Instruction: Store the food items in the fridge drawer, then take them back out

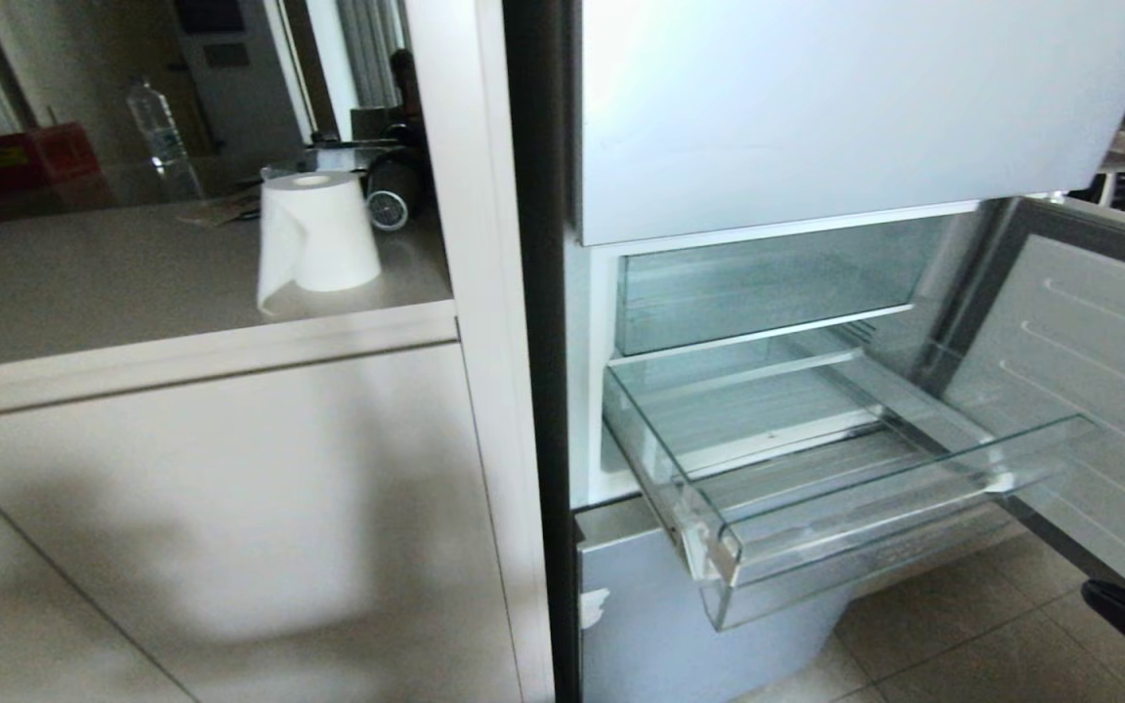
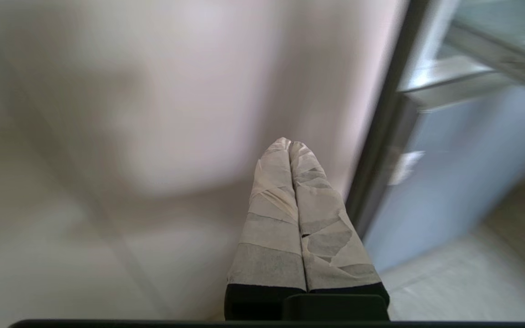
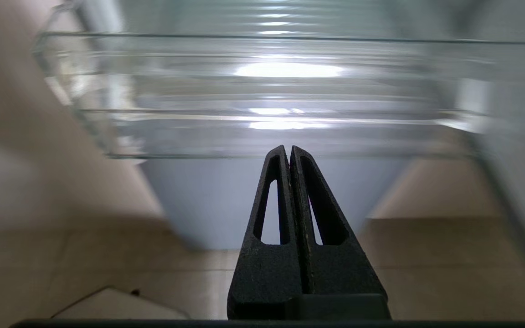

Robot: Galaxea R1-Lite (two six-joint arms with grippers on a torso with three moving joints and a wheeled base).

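The clear fridge drawer [image 1: 846, 469] is pulled out of the open fridge with nothing visible inside, beneath another clear bin [image 1: 758, 283], with the open fridge door [image 1: 1090, 381] to its right over the tiled floor [image 1: 963, 635]. The right gripper [image 3: 289, 152], fingers pressed together on nothing, points at the drawer's front lip from below and in front, apart from it. The left gripper [image 2: 289, 145], taped fingers pressed together, faces a pale cabinet [image 1: 230, 527] left of the fridge, whose counter [image 1: 84, 283] carries a paper roll [image 1: 316, 234] and a water bottle [image 1: 160, 132].
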